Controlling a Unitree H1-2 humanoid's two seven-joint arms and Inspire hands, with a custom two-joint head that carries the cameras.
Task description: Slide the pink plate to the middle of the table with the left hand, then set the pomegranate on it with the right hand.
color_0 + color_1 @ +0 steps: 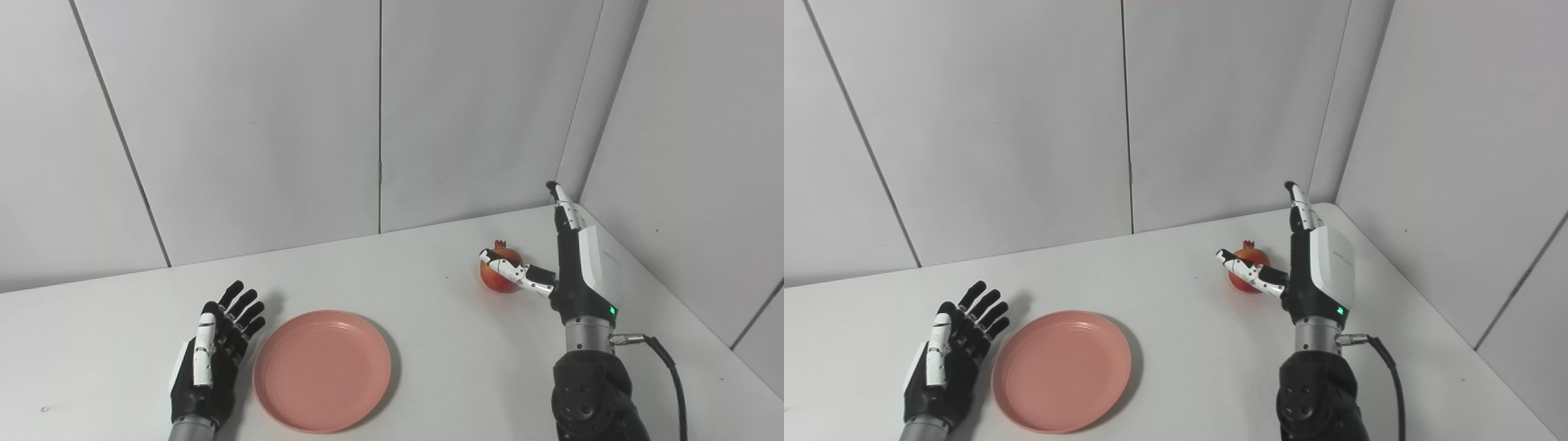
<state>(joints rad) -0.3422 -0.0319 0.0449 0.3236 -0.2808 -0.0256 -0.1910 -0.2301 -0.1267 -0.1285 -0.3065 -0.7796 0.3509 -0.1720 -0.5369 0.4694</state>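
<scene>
We've got the pink plate (322, 370) lying flat on the surface (429, 343), near the front edge, a bit left of centre. Our left hand (211, 355) rests just beside its left rim, fingers spread, holding nothing. The pomegranate (499, 277) sits well apart, toward the back right. Our right hand (566, 263) stands edge-up just right of it, fingers straight & together, thumb reaching across the fruit's front; contact can't be confirmed from either view, but it's no closed grip yet. Handling, as we judge it: the plate looks like light, stiff plastic w/ a smooth base, so it should slide easily. Push at the rim, not from on top. The fruit is round, firm, prob. fairly heavy & apt to roll; wrap around its widest part, avoiding the crown.
</scene>
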